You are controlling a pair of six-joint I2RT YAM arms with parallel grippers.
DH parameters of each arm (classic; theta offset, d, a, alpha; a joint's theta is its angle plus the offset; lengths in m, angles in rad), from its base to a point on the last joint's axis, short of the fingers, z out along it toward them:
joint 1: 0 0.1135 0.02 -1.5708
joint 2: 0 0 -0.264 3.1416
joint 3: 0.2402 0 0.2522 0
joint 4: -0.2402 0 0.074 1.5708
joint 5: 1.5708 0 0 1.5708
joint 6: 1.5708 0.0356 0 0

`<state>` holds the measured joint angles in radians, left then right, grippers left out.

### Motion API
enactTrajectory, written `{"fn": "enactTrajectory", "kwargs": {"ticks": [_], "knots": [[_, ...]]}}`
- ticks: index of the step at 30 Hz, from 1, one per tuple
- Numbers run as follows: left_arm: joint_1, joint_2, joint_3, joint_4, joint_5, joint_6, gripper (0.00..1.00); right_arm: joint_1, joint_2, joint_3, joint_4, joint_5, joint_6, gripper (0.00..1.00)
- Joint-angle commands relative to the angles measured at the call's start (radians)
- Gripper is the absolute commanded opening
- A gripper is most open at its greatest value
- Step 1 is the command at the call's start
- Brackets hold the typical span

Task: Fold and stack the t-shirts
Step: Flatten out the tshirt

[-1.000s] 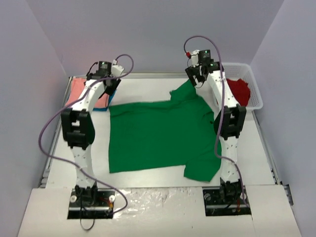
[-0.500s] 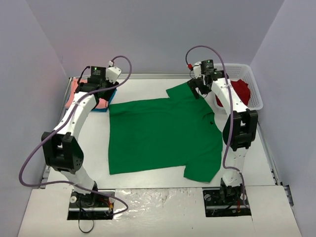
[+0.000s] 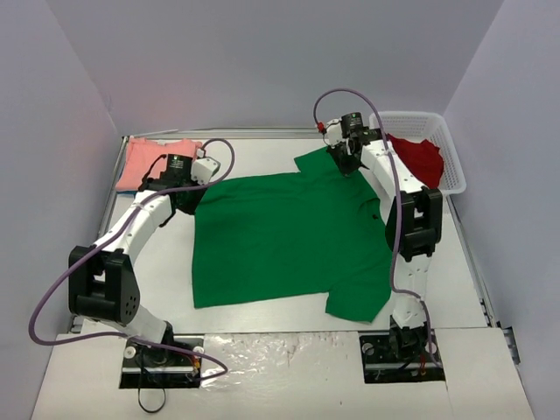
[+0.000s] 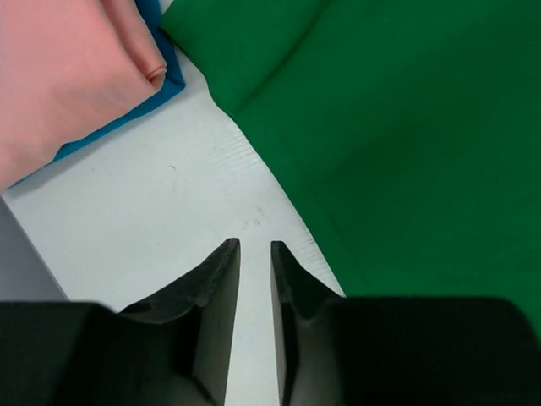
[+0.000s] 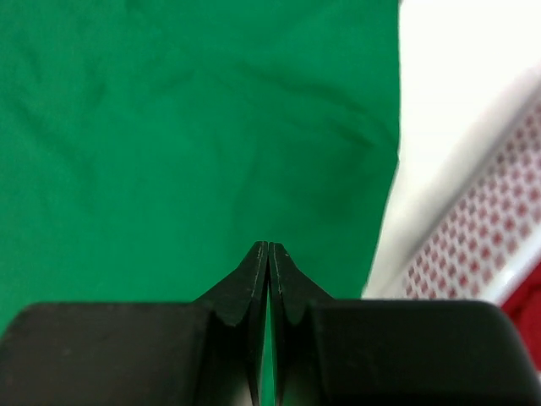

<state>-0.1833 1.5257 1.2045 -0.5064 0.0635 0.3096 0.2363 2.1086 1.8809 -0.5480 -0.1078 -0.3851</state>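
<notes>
A bright green t-shirt [image 3: 280, 236] lies spread flat in the middle of the table, and a salmon-pink one [image 3: 153, 157] sits folded at the far left. The left wrist view shows the pink shirt [image 4: 59, 76] resting on a teal-blue one [image 4: 165, 85]. A red shirt [image 3: 418, 159] lies in the basket. My left gripper [image 3: 185, 203] hangs low over bare table beside the green shirt's [image 4: 406, 127] far left corner. Its jaws [image 4: 254, 245] stand narrowly open with nothing between them. My right gripper [image 3: 350, 164] is shut, tips [image 5: 269, 245] down on the green cloth [image 5: 169, 127] near its far right edge. No pinched fold shows.
A white mesh basket [image 3: 451, 153] stands at the far right corner, and its wall [image 5: 499, 228] lies just right of my right gripper. Grey walls close in the table on three sides. Both arm bases sit at the near edge.
My left arm swung from over the pink stack down beside the green shirt's corner, jaws narrowing. My right gripper dropped onto the shirt's far right part and shut.
</notes>
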Motion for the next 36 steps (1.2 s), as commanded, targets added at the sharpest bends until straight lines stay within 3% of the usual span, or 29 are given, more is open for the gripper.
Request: {"fn": "enactTrajectory", "kwargs": {"ticks": [1,9,10,12,26,36], "knots": [[-0.013,-0.029,0.015,0.062,0.022,-0.050,0.18,0.015,0.088,0.130,-0.039,-0.010,0.017,0.00],[-0.033,0.039,0.009,0.077,0.024,-0.066,0.17,0.031,0.300,0.336,-0.078,0.010,0.034,0.00],[-0.035,0.056,0.013,0.077,0.025,-0.070,0.16,0.031,0.315,0.348,-0.079,0.014,0.037,0.00],[-0.041,0.076,0.029,0.071,0.032,-0.075,0.04,0.029,0.346,0.368,-0.079,0.022,0.043,0.00],[-0.107,0.287,0.122,0.045,-0.028,-0.107,0.02,0.029,0.439,0.366,-0.081,0.069,0.046,0.00],[-0.105,0.442,0.147,0.013,0.002,-0.151,0.02,0.029,0.459,0.348,-0.082,0.094,0.045,0.00]]}}
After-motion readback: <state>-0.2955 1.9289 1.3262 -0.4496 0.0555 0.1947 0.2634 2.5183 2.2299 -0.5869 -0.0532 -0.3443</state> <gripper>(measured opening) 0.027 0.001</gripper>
